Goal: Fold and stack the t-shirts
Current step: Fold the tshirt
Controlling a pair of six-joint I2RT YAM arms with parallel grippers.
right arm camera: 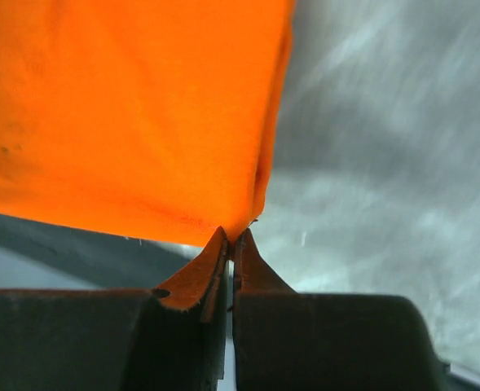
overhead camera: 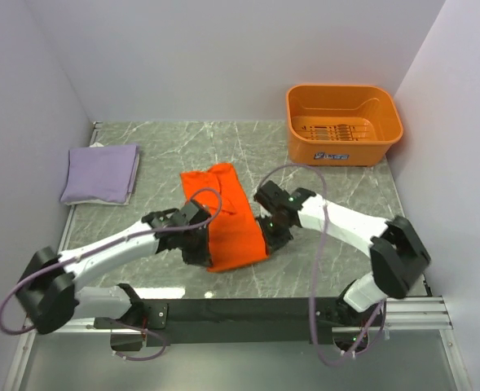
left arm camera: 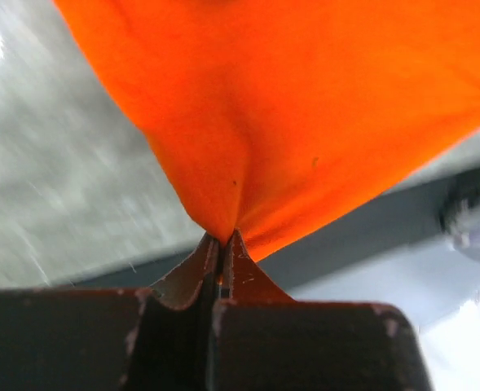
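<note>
The orange t-shirt (overhead camera: 227,218) lies as a long folded strip in the middle of the table. My left gripper (overhead camera: 199,251) is shut on its near left corner, and the cloth (left arm camera: 305,106) is pinched between the jaws in the left wrist view. My right gripper (overhead camera: 268,238) is shut on its near right corner, and the cloth (right arm camera: 125,114) hangs from the jaws in the right wrist view. Both near corners are lifted slightly. The lavender t-shirt (overhead camera: 101,173) lies folded at the far left, away from both grippers.
A rigid orange plastic basket (overhead camera: 343,124) stands at the back right. White walls close in the table on the left, back and right. A black rail (overhead camera: 248,311) runs along the near edge.
</note>
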